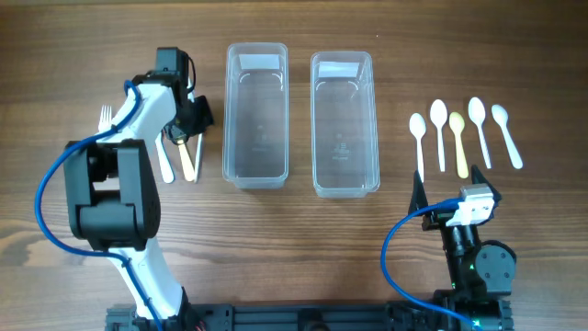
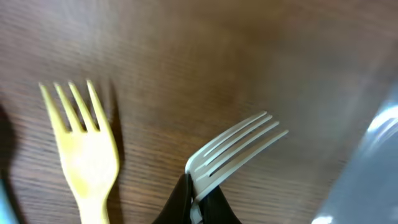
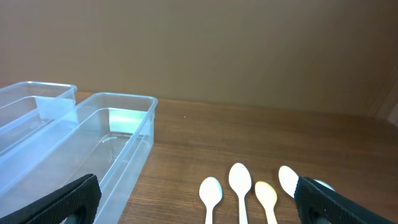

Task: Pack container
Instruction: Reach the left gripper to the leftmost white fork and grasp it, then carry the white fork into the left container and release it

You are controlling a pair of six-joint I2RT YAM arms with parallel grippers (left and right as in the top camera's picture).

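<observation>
White fork (image 2: pixel 239 146) pinched by left gripper (image 2: pixel 198 200), at left; yellow fork (image 2: pixel 87 155) laid beside. Right gripper (image 3: pixel 199 202) spread wide, near right, spoons (image 1: pixel 457 129) beyond. Containers (image 1: pixel 230 110) set between.

left arm (image 1: pixel 110 198) — black-and-white shell | right arm (image 1: pixel 478 262) — black (white wrist block) | 2 blue cables (image 1: pixel 39 195)

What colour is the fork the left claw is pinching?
The fork is white, clearest in the left wrist view.
</observation>
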